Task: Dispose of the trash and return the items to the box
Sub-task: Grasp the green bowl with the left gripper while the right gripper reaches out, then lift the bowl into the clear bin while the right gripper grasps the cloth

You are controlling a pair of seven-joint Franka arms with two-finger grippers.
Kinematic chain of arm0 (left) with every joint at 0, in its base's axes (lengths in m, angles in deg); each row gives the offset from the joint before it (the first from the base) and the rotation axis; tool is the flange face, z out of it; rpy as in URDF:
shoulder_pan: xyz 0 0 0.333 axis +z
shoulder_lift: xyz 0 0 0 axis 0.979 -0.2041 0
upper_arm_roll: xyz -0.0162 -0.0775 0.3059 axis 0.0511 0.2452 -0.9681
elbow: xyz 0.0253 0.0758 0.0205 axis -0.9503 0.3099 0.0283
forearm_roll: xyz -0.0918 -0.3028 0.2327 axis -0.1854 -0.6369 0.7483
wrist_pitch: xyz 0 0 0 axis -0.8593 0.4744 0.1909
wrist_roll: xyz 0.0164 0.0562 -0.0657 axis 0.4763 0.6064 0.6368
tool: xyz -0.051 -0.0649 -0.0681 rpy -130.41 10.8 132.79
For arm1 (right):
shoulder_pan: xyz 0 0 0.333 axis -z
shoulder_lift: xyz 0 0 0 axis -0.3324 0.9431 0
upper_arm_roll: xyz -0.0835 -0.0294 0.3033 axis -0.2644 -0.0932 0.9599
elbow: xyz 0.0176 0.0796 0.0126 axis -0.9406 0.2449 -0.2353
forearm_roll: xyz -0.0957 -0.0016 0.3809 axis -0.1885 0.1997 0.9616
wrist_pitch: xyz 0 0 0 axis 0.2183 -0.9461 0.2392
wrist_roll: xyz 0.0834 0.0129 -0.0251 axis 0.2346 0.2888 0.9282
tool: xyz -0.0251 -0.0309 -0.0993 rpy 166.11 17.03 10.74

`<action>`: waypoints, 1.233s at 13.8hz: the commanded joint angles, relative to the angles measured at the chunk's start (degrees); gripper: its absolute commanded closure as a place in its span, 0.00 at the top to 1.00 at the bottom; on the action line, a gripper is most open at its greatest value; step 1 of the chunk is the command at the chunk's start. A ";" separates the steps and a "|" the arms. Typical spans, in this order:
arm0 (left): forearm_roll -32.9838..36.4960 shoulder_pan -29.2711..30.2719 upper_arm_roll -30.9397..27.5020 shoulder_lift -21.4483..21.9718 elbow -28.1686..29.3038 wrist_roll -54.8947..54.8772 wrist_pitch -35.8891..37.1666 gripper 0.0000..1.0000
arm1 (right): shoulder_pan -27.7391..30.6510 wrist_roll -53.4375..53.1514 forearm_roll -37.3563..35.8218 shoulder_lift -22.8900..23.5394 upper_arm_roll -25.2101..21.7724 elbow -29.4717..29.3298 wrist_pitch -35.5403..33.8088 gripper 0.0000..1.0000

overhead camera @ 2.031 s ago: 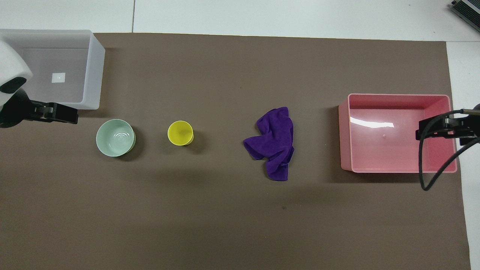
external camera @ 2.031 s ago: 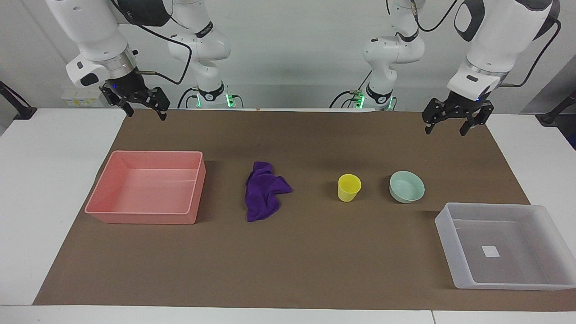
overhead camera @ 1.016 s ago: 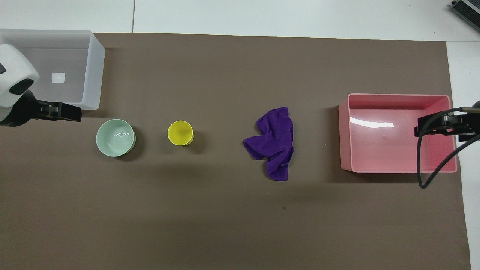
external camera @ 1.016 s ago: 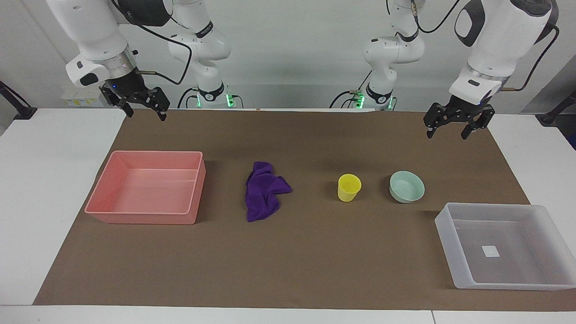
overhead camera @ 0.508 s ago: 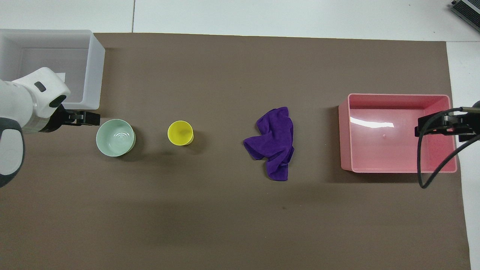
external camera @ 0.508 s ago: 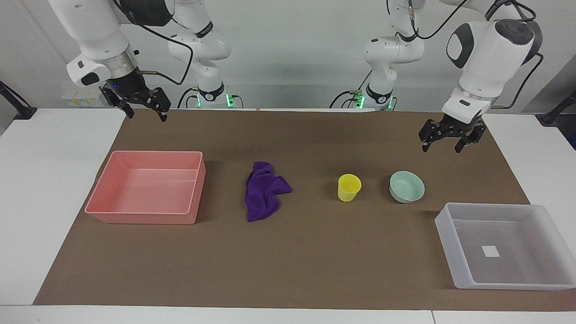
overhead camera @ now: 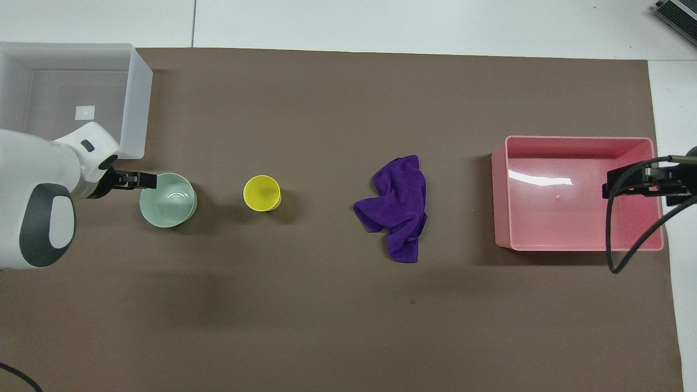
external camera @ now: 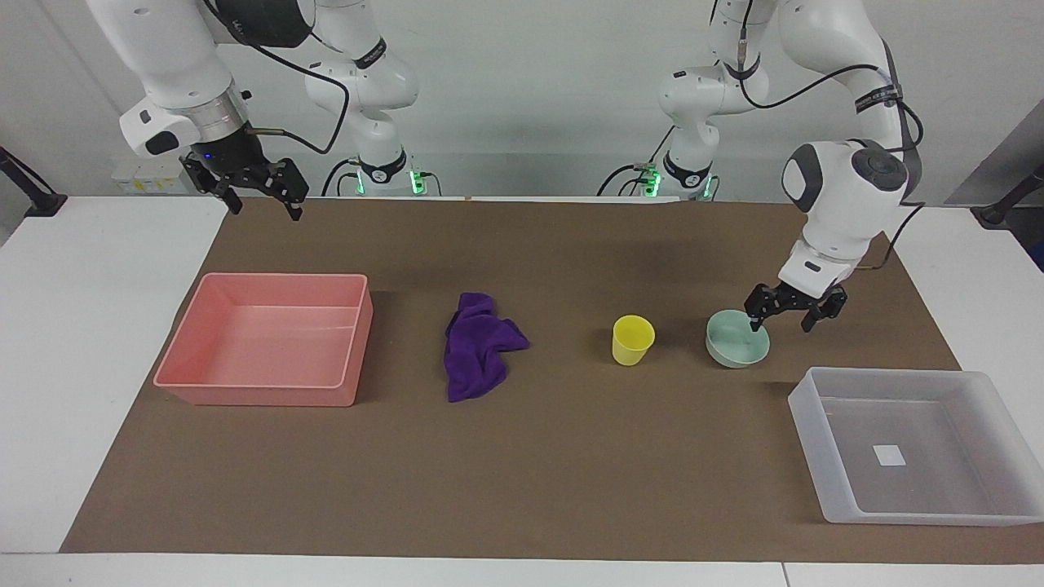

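Observation:
The mint-green bowl (external camera: 738,342) (overhead camera: 167,201) stands on the brown mat, with the yellow cup (external camera: 633,340) (overhead camera: 262,193) beside it toward the right arm's end. My left gripper (external camera: 781,324) (overhead camera: 144,180) is low at the bowl's rim and open: one finger is over the bowl's inside, the other outside it. The purple cloth (external camera: 481,346) (overhead camera: 397,207) lies crumpled mid-mat. The clear box (external camera: 811,456) (overhead camera: 136,109) sits at the left arm's end and holds only its white label. My right gripper (external camera: 266,209) (overhead camera: 631,182) waits, raised and open, holding nothing.
A pink tray (external camera: 269,395) (overhead camera: 503,190) with nothing in it stands at the right arm's end of the mat, beside the cloth. The right arm's black cable (overhead camera: 626,239) hangs over the tray in the overhead view.
My left arm has swung down from its raised spot near the mat's edge to the bowl's rim, still open. The right arm has barely moved. Nothing on the mat has shifted.

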 commanded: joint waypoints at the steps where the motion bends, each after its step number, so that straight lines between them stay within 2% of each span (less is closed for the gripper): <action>1: -0.02 0.97 0.54 -1.63 2.79 -1.22 -4.96 1.00 | 0.47 0.92 0.41 -1.14 -0.20 1.06 0.29 1.00; 6: -3.09 0.97 0.63 -3.75 6.83 -1.30 -10.67 0.99 | -0.05 0.22 1.99 -1.14 -0.20 1.41 1.52 1.00; 7: -4.32 0.88 0.71 -3.75 7.01 -1.30 -10.86 0.70 | -0.15 -0.83 1.99 -1.14 -0.11 1.76 3.87 1.00; 8: -4.76 0.97 0.71 -3.75 7.01 -1.30 -10.60 0.12 | -0.15 -1.97 1.99 -1.14 -0.02 2.28 5.11 1.00; 9: -4.94 0.88 0.71 -3.75 7.01 -1.30 -10.51 0.00 | -0.32 -2.24 1.99 -1.14 0.33 3.16 7.39 1.00; 13: -7.23 0.97 0.89 -3.14 5.52 -1.22 -7.45 0.00 | -7.42 -8.55 1.99 0.61 0.77 10.88 21.09 1.00; 17: -7.23 2.19 0.71 -0.68 -1.75 -1.30 3.17 0.00 | -12.71 -12.52 1.90 8.86 0.77 11.87 31.81 1.00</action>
